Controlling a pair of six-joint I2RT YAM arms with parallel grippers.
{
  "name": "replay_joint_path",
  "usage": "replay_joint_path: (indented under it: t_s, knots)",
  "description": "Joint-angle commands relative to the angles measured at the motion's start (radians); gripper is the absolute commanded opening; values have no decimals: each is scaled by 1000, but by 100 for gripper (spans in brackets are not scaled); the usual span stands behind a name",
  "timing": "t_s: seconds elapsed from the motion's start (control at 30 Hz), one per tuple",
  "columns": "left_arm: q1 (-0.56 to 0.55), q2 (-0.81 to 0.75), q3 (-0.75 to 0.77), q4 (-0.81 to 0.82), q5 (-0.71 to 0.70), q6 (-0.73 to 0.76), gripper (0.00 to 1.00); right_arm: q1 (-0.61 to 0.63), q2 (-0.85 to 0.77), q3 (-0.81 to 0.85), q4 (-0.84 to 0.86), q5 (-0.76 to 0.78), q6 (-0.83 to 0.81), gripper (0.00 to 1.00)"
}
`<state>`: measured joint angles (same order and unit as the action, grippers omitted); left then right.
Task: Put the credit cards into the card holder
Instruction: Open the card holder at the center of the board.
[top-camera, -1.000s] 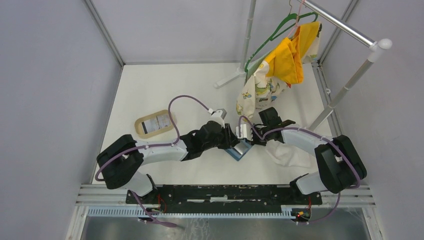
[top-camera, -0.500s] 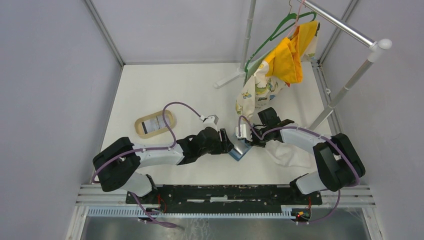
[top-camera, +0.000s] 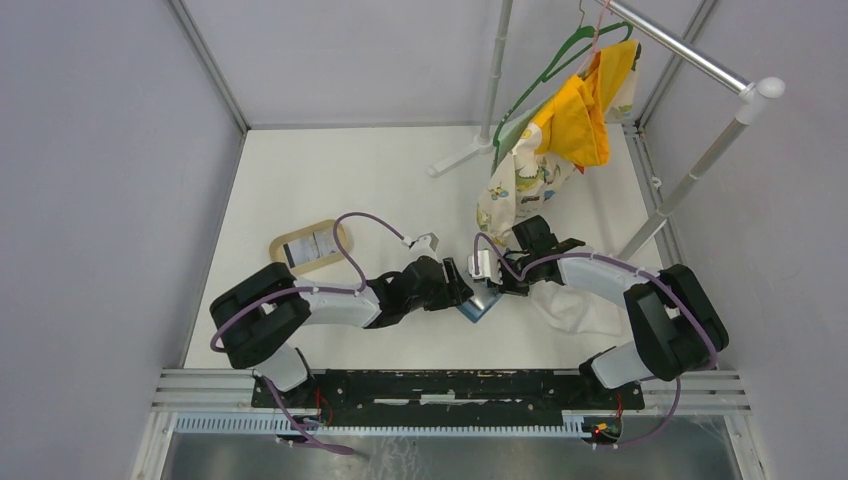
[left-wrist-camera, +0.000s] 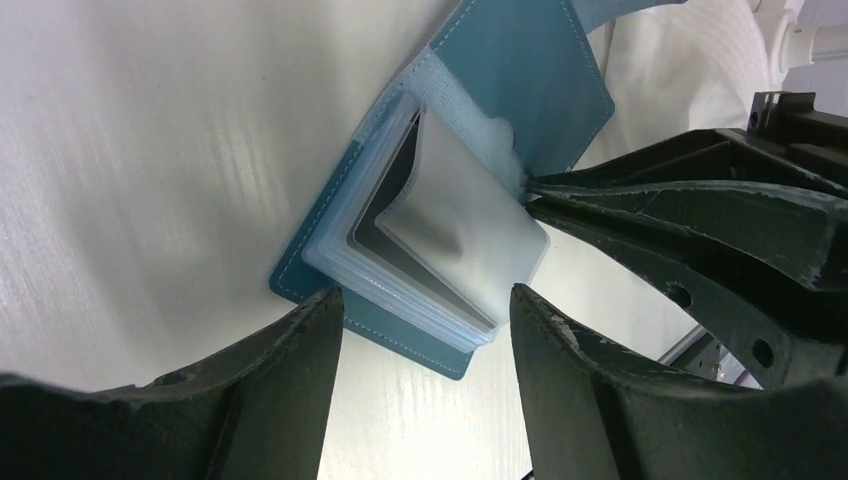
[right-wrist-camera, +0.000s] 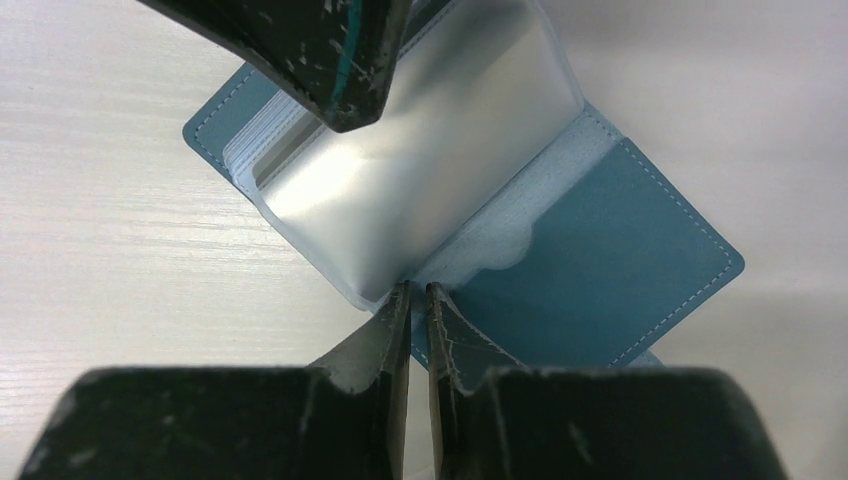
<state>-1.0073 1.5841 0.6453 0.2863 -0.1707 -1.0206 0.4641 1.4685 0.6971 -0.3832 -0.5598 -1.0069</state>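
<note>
The blue card holder (top-camera: 480, 304) lies open on the table between both grippers, its clear sleeves fanned up. It shows in the left wrist view (left-wrist-camera: 520, 70) and the right wrist view (right-wrist-camera: 620, 270). My right gripper (right-wrist-camera: 418, 290) is shut at the edge of the holder's fold and steadies the holder. My left gripper (left-wrist-camera: 425, 300) is open and empty, its fingers astride the holder's near corner, just above it. One pale striped credit card (top-camera: 310, 248) lies in the tan tray (top-camera: 285, 262) at the left. No black card shows.
A white cloth (top-camera: 580, 305) lies under the right arm. A clothes rack (top-camera: 700, 60) with yellow and patterned garments (top-camera: 575, 120) stands at the back right, its foot (top-camera: 455, 160) on the table. Side walls close in both sides.
My left arm has swung its elbow inward and brought its gripper a little closer to the holder. The right gripper has stayed put at the fold.
</note>
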Motion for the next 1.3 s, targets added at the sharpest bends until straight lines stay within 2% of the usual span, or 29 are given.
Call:
replay_joint_path:
  t_s: [0.0, 0.5, 0.9, 1.1, 1.27]
  knots:
    - [15, 29, 16, 114, 13, -73, 68, 11, 10, 33, -12, -23, 1, 15]
    - [22, -43, -35, 119, -15, -89, 64, 28, 37, 44, -44, -78, -1, 15]
    - [22, -195, -78, 47, -26, -77, 64, 42, 87, 68, -37, -135, 105, 14]
    - [27, -163, -63, 65, -7, -68, 64, 43, 90, 71, -32, -129, 122, 14]
    - [75, -101, -78, 163, 88, -75, 63, 44, 94, 71, -32, -123, 123, 14]
